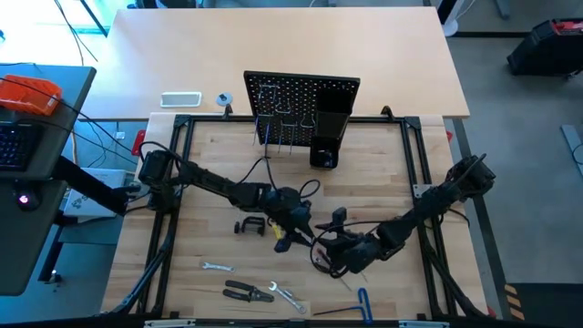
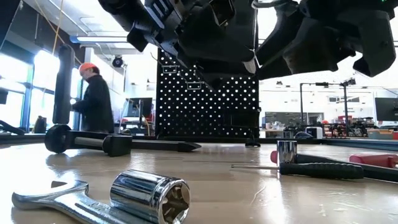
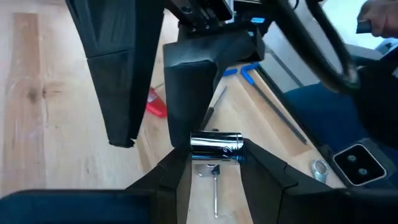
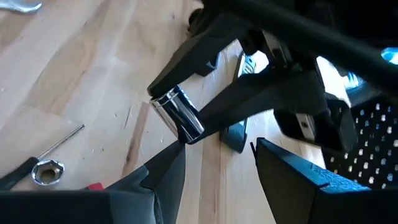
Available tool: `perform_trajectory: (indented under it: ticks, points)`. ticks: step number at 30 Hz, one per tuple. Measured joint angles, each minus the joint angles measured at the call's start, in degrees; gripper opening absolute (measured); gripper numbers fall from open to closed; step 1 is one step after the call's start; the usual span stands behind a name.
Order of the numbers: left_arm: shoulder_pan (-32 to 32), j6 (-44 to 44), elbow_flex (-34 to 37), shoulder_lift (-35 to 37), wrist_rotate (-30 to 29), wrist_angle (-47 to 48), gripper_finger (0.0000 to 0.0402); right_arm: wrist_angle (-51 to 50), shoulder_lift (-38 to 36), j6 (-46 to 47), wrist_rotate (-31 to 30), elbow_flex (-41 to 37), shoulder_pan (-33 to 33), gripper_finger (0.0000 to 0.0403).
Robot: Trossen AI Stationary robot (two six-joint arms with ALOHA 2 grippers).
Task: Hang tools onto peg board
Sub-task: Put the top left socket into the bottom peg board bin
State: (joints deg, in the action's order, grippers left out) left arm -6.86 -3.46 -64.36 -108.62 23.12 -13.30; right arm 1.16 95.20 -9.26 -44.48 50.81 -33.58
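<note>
Over the middle of the table my left gripper (image 1: pixel 303 233) (image 3: pixel 214 155) is shut on a chrome socket (image 3: pixel 216 147) (image 4: pixel 177 116). My right gripper (image 1: pixel 328 244) (image 4: pixel 217 158) faces it, open. The socket is not between the right fingers; it lies just off the tip of one right finger (image 4: pixel 174 155). The black peg board (image 1: pixel 301 96) (image 2: pixel 205 99) stands upright at the table's far edge, with thin metal hooks (image 1: pixel 273 128) and a black box holder (image 1: pixel 328 137). Other tools lie on the wood nearer the front edge. My left gripper pinches the socket end to end. One fingertip (image 4: pixel 155 92) is on one end and the other on the opposite end (image 4: pixel 191 134), so the socket spans the gap. It is lifted clear of the table and tilted. My right gripper has one fingertip right beside the socket's lower end; I cannot tell whether it touches.
On the table lie a black C-clamp (image 1: pixel 250 226), a wrench (image 1: pixel 217 267), pliers (image 1: pixel 246 292), a second wrench (image 1: pixel 288 297) and a blue-handled hex key (image 1: pixel 363 305). Another socket on a wrench (image 2: pixel 149 196) and a screwdriver (image 2: pixel 323 169) lie close to the low camera. A person (image 2: pixel 93 99) stands beyond the table.
</note>
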Motion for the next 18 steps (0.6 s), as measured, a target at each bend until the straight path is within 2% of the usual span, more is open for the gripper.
perform_trajectory:
  ticks: [4, 9, 13, 18]
  points:
    - [0.7, -1.7, 0.0, 0.0, 2.4, -0.7, 0.0102, 1.0, 0.0, -1.7, 0.2, 0.0, 0.0, 0.0188]
    - [1.6, -3.0, 0.0, 0.0, 2.0, -2.2, 0.0102, 2.9, 0.0, -1.8, 2.0, 0.0, 0.2, 0.0188]
    - [2.4, -5.1, 0.1, 0.0, 4.8, -4.0, 0.0102, 6.3, 0.0, -4.9, 2.0, 0.0, 0.2, 0.0188]
    - [3.3, -7.0, 0.0, 0.0, 5.2, -5.4, 0.0102, 9.3, 0.0, -7.4, 1.9, 0.2, 0.3, 0.0184]
